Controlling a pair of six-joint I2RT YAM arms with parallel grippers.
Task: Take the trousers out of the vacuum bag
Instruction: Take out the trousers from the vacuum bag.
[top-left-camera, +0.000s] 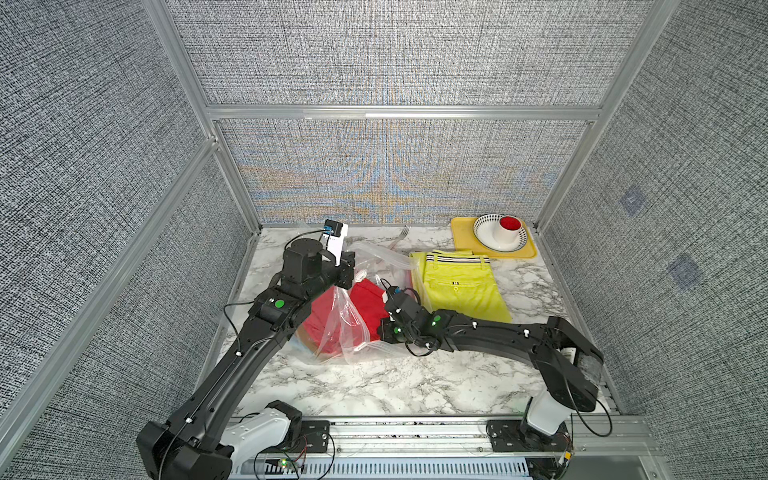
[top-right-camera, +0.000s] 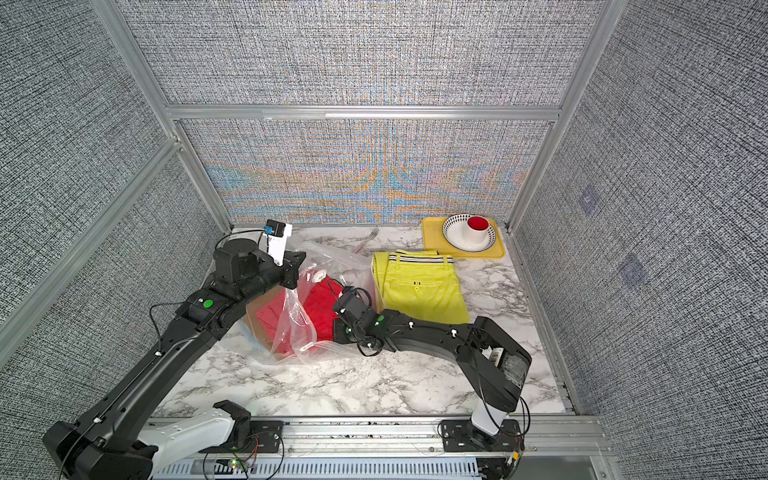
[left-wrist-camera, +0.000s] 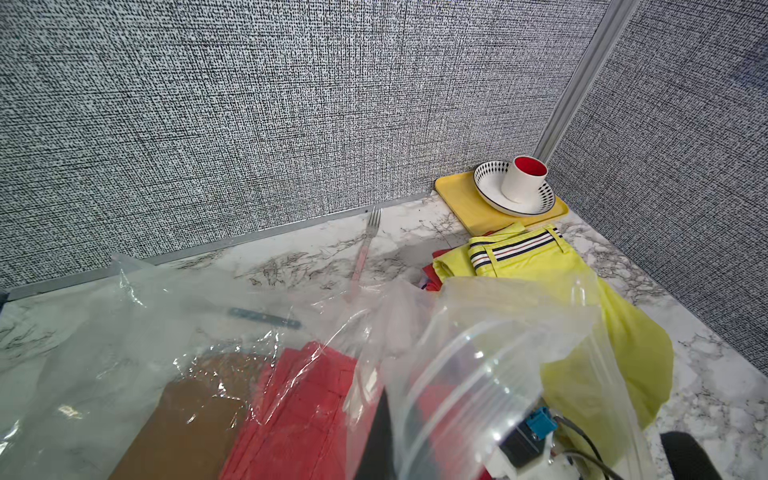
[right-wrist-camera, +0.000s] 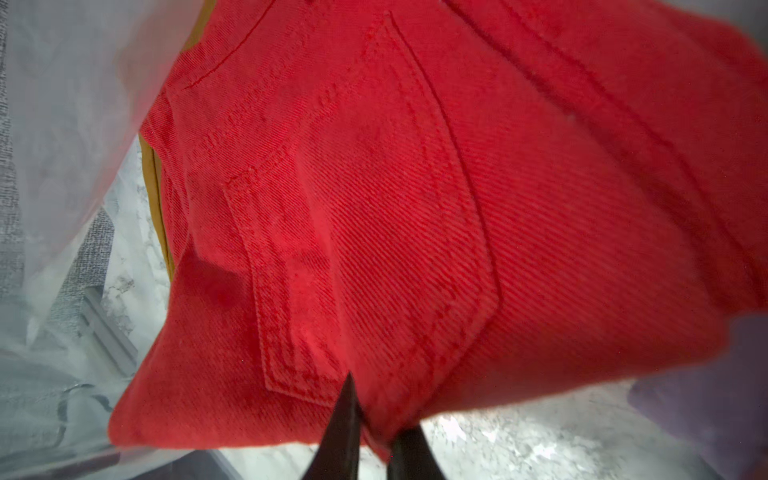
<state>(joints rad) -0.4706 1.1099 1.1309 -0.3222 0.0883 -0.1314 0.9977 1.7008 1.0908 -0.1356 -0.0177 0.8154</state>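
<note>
The vacuum bag (top-left-camera: 347, 328) lies crumpled left of the table's middle. My left gripper (top-left-camera: 351, 270) is shut on its upper edge and holds the plastic up; one dark finger (left-wrist-camera: 380, 432) shows through the film. Inside lie the red trousers (top-left-camera: 365, 303) on an orange-brown pair (left-wrist-camera: 187, 415). My right gripper (right-wrist-camera: 378, 411) reaches into the bag. Its jaws stand a little apart, with the red trousers' (right-wrist-camera: 374, 208) edge between them. Yellow trousers (top-left-camera: 461, 286) with a striped waistband lie outside the bag to the right. Lilac cloth (right-wrist-camera: 727, 374) shows at the edge of the right wrist view.
A yellow tray (top-left-camera: 463, 243) sits in the back right corner with a patterned bowl (top-left-camera: 486, 237) and a white cup (top-left-camera: 510, 228) with a red inside. A fork (top-left-camera: 403, 235) lies by the back wall. Panel walls close in three sides.
</note>
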